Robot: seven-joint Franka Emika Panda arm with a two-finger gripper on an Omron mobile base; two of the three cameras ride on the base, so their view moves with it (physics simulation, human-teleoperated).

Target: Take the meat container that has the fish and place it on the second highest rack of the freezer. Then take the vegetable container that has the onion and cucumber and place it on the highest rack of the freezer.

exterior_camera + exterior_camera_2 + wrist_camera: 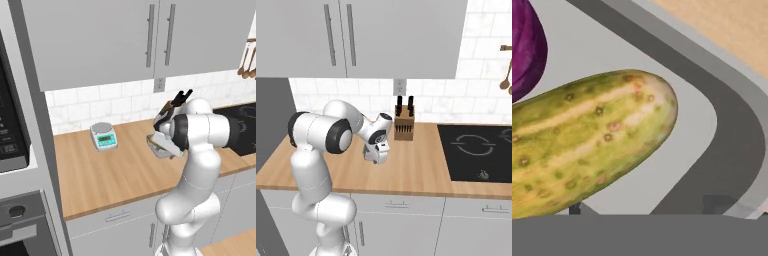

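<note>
The vegetable container (732, 150) is a grey tray with a raised rim and a pale floor. It lies on the wooden counter (100, 175). In it lies the cucumber (587, 150), yellow-green and speckled, with the purple onion (524, 50) beside it at the upper left. My gripper (644, 207) hangs open just above the tray, pointing down into it. One dark fingertip (574, 209) shows by the cucumber and the other stands near the rim. From the left base the gripper (161, 145) sits low over the tray (152, 141). From the right base the gripper (376, 156) reaches down to the counter.
A small kitchen scale (104, 136) stands on the counter left of the tray. A knife block (404, 125) is at the wall behind it, and a black cooktop (481, 150) lies to the right. White wall cupboards (100, 40) hang above. An oven stack (15, 150) is at far left.
</note>
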